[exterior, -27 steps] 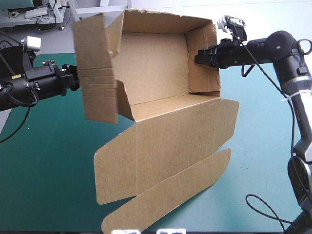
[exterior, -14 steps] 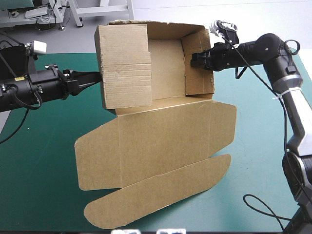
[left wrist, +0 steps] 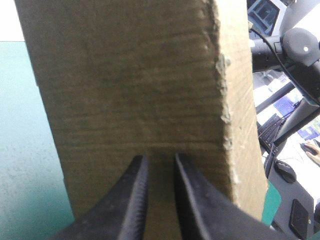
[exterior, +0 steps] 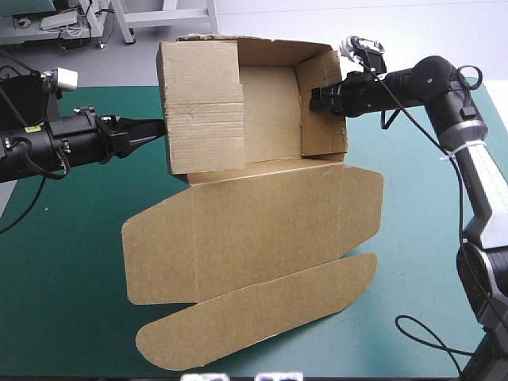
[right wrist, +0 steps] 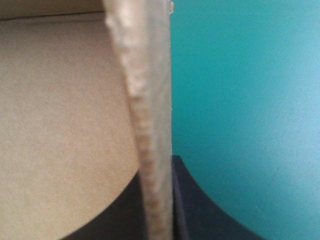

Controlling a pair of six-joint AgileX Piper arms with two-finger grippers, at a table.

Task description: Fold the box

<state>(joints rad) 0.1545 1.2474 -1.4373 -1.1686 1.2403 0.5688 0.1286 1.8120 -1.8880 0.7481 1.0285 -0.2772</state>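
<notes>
The brown box [exterior: 270,222] is lifted at its back, walls raised, its lid panel and rounded tuck flap [exterior: 254,317] spread flat toward the front. My left gripper [exterior: 159,125] meets the outer face of the left wall flap [exterior: 205,107], which is folded in over the box's left side. In the left wrist view its black fingers [left wrist: 137,195] are all but shut, tips against the board face [left wrist: 140,90]. My right gripper [exterior: 313,97] is shut on the right wall [exterior: 324,119]. The right wrist view shows that wall's edge [right wrist: 150,125] running between the fingers.
Teal-green cover [exterior: 71,262] lies bare to the left of the box, and more of it [exterior: 421,238] to the right. The table's far edge runs just behind the box.
The left wall flap, swung outward earlier, now stands folded in over the box's left side. The box's left side has shifted left. Since just before, almost nothing has moved.
</notes>
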